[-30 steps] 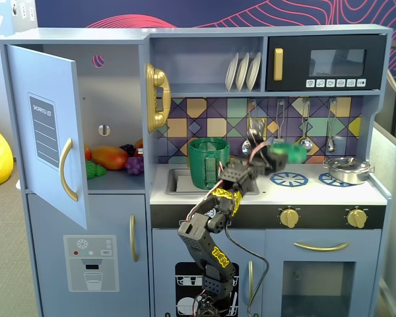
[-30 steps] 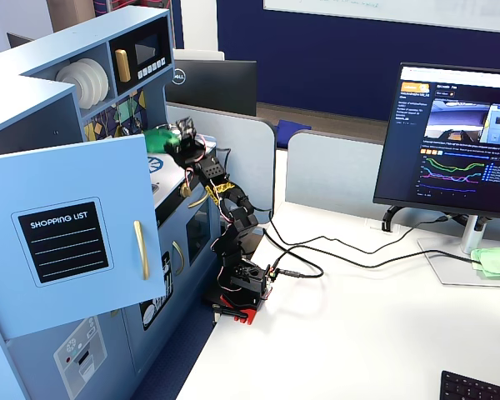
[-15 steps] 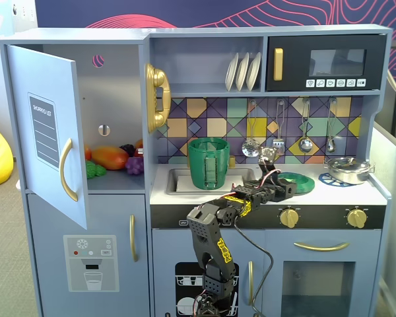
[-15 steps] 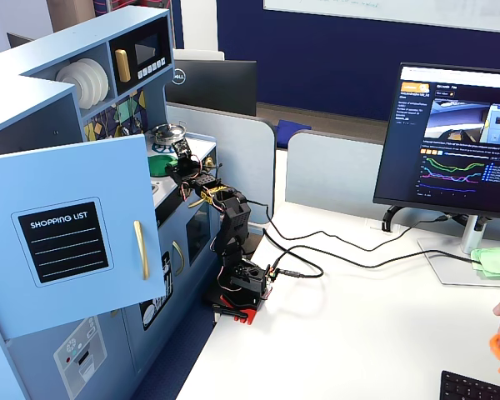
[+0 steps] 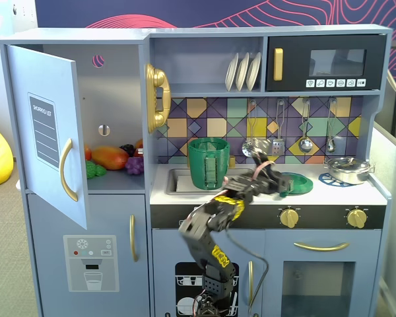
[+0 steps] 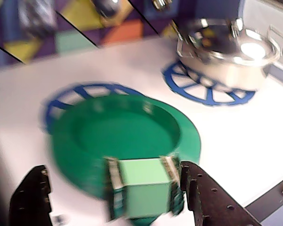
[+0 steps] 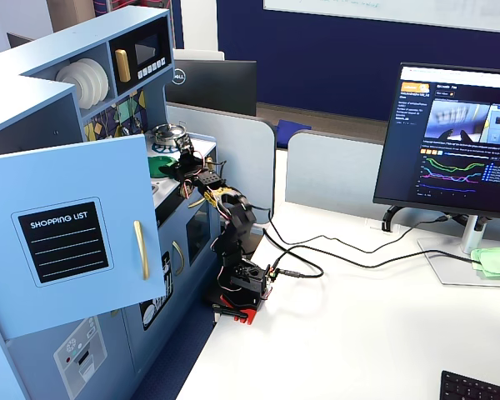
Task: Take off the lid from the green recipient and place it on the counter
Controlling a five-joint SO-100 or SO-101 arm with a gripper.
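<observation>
Already off its container, the round flat green plastic lid (image 6: pixel 127 136) lies upside-down-looking on the light grey-white toy-kitchen surface (image 6: pixel 236 136), partly over a blue printed burner ring (image 6: pixel 70 96), so the placing seems essentially done. The lid's paler green tab handle (image 6: pixel 144 186) sits at its near edge in the wrist view, between the two dark fingers (image 6: pixel 212 197) of the gripper (image 6: pixel 115 193); these stand spread wider than the tab, with a clear gap on the left side, so they appear to have let go, though blur makes the right-hand contact hard to judge. The tall green translucent ribbed plastic recipient (image 5: pixel 208 162) stands open-topped near the sink basin (image 5: pixel 178 179), well apart from the lid (image 5: pixel 296 182) in a fixed view. A shiny steel pot (image 6: pixel 226 49) rests on the neighbouring burner ring, clear of the lid. Backing the arm away without catching the tab looks like what remains.
</observation>
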